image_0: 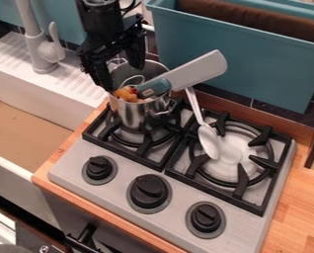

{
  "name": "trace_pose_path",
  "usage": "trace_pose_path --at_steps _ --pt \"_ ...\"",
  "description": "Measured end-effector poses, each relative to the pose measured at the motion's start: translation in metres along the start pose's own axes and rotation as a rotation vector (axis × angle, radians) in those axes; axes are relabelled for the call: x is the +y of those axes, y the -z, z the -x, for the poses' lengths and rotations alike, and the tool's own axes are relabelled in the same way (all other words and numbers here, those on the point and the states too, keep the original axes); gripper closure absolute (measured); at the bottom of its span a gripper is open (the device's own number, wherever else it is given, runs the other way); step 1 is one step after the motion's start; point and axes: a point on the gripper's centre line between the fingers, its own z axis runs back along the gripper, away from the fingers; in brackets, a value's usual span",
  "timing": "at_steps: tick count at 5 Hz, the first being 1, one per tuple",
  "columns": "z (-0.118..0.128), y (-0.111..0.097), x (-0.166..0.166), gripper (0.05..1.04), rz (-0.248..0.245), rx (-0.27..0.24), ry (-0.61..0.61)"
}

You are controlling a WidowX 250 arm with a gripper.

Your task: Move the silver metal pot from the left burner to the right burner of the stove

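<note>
Three black, ridged control knobs set in round grey collars line the front of a grey toy stove, nearest the camera. Above its left burner hangs the black two-finger gripper, its fingers spread wide and holding nothing, the tips at the rim of a shiny silver metal pot. Seated on the black grate, the pot holds an orange-yellow item with a touch of red, beside a thin wire loop. A spatula with a broad grey blade and teal grip leans out of it toward the right. Just beside the pot, a pale, long-handled spoon slants down over the right burner, the top of its handle hidden behind the blade. Farther out, light wooden counter borders the stove; a white sink with a ridged drainboard and pale grey faucet stands at left, and a teal rectangular bin with a brown interior stands behind.
</note>
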Motion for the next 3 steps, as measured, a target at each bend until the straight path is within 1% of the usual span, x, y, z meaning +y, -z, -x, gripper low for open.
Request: trace_pose_path --at_steps 1,2,3 --pt "0.003 0.01 0.005 0.085 -0.027 0.021 -0.002" --pt "-0.001 0.015 0.01 0.085 -0.001 0.035 -0.016" --pt "-0.011 0.011 0.017 0.085 0.029 0.026 -0.038"
